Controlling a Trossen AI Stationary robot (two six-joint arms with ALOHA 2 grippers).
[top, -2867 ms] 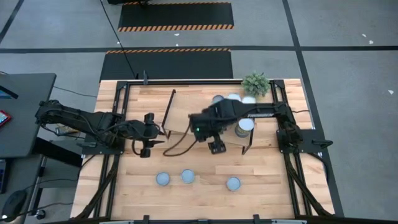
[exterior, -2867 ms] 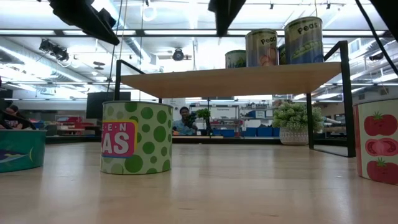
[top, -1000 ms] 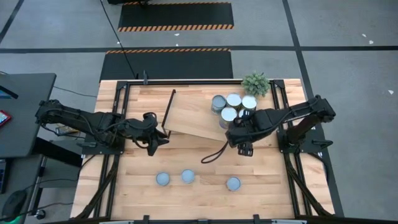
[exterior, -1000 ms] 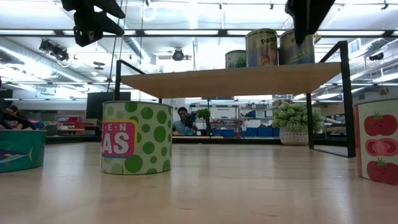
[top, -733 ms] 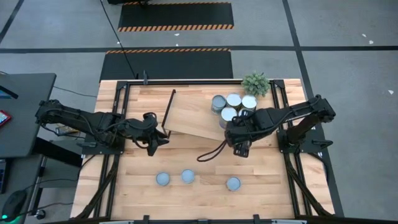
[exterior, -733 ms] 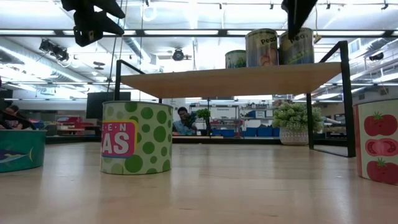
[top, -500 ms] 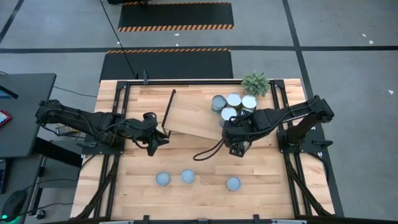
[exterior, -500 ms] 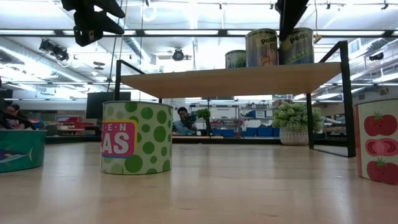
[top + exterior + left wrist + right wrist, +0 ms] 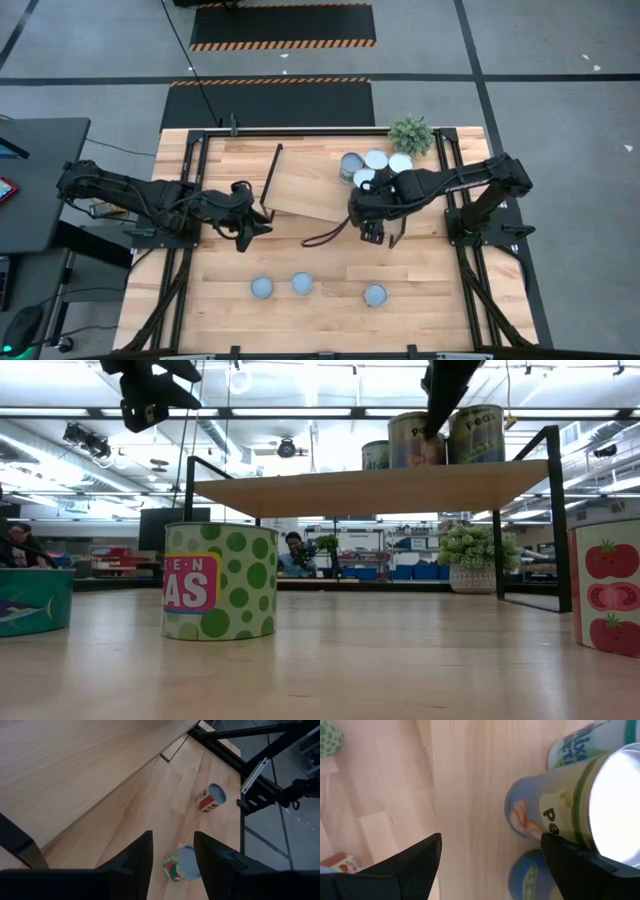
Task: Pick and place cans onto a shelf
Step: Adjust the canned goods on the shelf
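High view: right tool (image 9: 372, 232) open, empty, at the shelf's (image 9: 310, 185) 5 o'clock; cans (image 9: 303, 284) look rigid, slick; grip mid-wall.

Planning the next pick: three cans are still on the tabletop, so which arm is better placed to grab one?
Left, probably. The left gripper hangs open above the tabletop, with the pea can showing between its fingers. The right gripper is open at the shelf edge beside placed cans.
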